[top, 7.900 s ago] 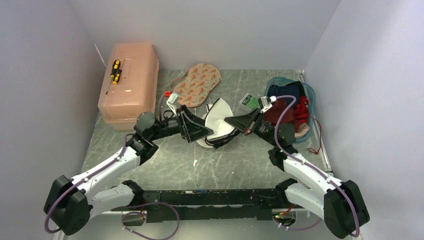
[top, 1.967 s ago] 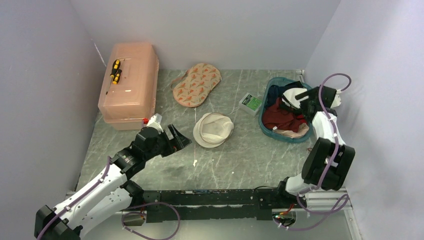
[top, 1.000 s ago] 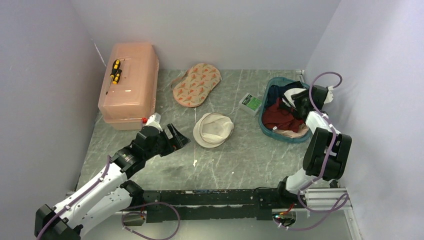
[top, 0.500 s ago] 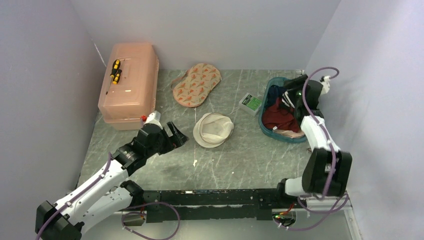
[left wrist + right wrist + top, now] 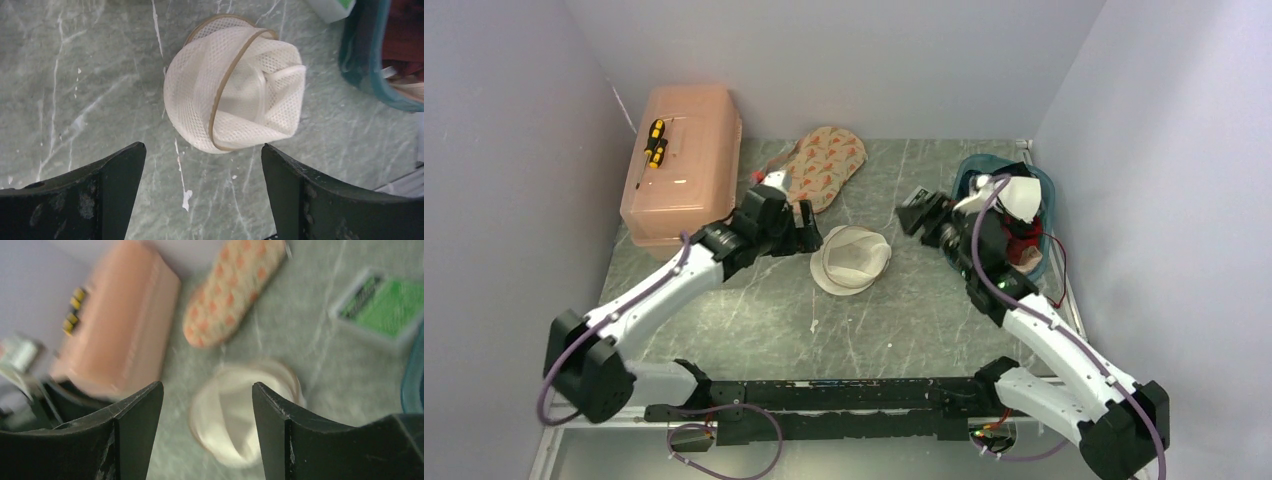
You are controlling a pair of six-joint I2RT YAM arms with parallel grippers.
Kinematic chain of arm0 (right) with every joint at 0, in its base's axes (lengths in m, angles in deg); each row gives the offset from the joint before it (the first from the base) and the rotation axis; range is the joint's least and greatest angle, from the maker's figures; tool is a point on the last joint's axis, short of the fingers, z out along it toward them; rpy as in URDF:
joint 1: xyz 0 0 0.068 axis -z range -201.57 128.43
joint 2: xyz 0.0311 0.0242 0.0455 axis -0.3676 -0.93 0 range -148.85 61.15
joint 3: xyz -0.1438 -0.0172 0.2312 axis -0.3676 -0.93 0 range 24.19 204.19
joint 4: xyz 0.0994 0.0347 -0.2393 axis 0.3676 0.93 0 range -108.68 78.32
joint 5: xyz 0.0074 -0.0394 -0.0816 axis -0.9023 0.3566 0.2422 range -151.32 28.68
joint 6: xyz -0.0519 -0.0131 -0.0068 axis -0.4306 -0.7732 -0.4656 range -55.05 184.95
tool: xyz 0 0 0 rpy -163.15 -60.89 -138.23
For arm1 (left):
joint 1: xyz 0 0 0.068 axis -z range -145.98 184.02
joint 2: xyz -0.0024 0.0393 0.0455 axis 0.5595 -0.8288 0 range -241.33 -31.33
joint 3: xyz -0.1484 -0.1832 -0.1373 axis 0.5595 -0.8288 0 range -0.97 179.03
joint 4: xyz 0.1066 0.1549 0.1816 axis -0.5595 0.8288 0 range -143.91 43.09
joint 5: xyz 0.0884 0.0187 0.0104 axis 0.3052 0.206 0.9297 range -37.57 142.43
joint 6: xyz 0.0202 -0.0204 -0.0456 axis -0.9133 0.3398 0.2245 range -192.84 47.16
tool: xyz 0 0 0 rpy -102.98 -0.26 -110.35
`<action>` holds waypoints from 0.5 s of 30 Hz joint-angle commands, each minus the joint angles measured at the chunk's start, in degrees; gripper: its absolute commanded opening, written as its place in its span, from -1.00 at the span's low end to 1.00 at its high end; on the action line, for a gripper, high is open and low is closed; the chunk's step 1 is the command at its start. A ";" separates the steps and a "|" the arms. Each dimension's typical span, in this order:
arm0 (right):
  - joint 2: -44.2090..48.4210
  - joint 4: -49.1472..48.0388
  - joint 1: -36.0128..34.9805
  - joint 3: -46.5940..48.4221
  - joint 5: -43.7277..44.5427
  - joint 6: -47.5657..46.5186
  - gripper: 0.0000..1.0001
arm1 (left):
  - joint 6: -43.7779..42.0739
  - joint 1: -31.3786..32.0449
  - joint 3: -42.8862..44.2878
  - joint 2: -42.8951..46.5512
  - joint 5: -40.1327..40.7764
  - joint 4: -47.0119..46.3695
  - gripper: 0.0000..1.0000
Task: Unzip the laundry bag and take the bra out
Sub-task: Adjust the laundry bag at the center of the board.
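Mid-bench, laundry bag lying collapsed, looking empty. Left claw hovering over it, gaping wide, holding nothing. Right claw pointing at bag, parted, empty. Bra seemingly lying in basket, upper right. Removal looking done; next move calling for left claw reaching down to bag.

**Mesh, Stone and Plastic**

The laundry bag is matt white open-weave mesh cloth with a smooth cream rim. The table looks like smooth, grey-green veined stone. The basket is glossy teal plastic, and the box is smooth pink plastic.
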 commanded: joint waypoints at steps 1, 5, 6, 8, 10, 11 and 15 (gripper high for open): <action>5.53 2.49 -2.45 -10.55 -1.13 -0.04 0.37 | -8.27 0.24 4.50 -8.71 -3.10 3.15 0.79; 9.61 0.84 -2.69 -18.51 -3.98 0.19 0.37 | -8.95 1.25 6.79 -16.01 -3.99 0.67 0.77; 10.31 0.60 -2.76 -19.71 -4.54 0.24 0.37 | -9.08 1.66 8.10 -18.79 -3.78 0.89 0.76; 11.33 0.37 -2.90 -21.56 -5.29 0.27 0.37 | -9.68 2.88 11.46 -22.60 -2.43 2.09 0.75; 11.97 0.52 -3.03 -22.93 -5.31 -0.11 0.37 | -10.32 4.49 14.97 -25.62 -0.86 3.12 0.77; 12.15 0.67 -3.11 -23.51 -5.15 -0.21 0.37 | -10.59 5.13 15.91 -26.88 0.18 3.38 0.77; 12.49 -0.93 -3.14 -26.61 -6.02 0.03 0.38 | -8.42 5.88 17.01 -30.65 4.96 4.35 0.75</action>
